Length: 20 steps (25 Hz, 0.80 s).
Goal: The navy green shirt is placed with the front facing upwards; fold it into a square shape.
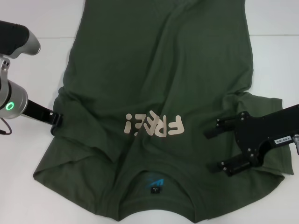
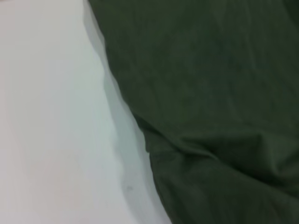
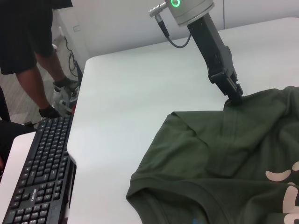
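Note:
The navy green shirt (image 1: 154, 74) lies front up on the white table (image 1: 42, 74), its cream "FREE!" lettering (image 1: 154, 127) facing away from me and its collar with the neck label (image 1: 155, 185) near the front edge. My left gripper (image 1: 57, 119) sits at the shirt's left edge by the sleeve, its black fingers (image 3: 232, 92) closing on the fabric there. My right gripper (image 1: 212, 150) hovers open over the shirt's right side near the other sleeve, with nothing between its fingers. The left wrist view shows only the shirt's edge (image 2: 205, 116) on the table.
A black keyboard (image 3: 37, 177) lies on a lower desk beyond the table's front edge (image 3: 74, 140). A person in dark clothes (image 3: 28, 46) stands near it. Bare white tabletop (image 3: 140, 79) lies left of the shirt.

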Each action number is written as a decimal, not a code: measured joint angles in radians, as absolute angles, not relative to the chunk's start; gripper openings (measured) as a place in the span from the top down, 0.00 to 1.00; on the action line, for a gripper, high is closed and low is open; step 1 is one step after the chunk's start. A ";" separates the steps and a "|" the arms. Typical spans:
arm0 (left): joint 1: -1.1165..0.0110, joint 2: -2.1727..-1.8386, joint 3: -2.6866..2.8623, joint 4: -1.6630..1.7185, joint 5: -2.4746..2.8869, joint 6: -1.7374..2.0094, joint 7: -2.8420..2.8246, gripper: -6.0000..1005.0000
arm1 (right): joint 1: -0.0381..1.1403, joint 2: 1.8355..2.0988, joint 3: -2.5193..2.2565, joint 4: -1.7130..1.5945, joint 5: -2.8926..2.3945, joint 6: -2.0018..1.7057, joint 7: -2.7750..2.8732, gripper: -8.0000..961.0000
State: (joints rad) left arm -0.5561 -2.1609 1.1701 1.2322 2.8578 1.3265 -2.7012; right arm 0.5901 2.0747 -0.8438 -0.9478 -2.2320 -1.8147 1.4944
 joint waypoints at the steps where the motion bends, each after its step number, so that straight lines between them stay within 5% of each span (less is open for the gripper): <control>1: -0.559 -2.161 1.172 1.232 2.858 1.327 -2.703 0.63 | 0.590 2.075 -0.844 -0.948 -2.232 -1.815 1.494 0.08; 13: -0.563 -2.164 1.182 1.242 2.857 1.321 -2.698 0.99 | 0.593 2.074 -0.848 -0.948 -2.232 -1.813 1.496 0.08; 20: -0.585 -2.167 1.197 1.310 2.782 1.353 -2.680 0.99 | 0.597 2.076 -0.848 -0.948 -2.232 -1.813 1.494 0.08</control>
State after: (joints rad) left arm -0.5853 -2.1669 1.1970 1.3098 2.7821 1.3531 -2.6802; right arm 0.5966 2.0765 -0.8483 -0.9481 -2.2320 -1.8135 1.4942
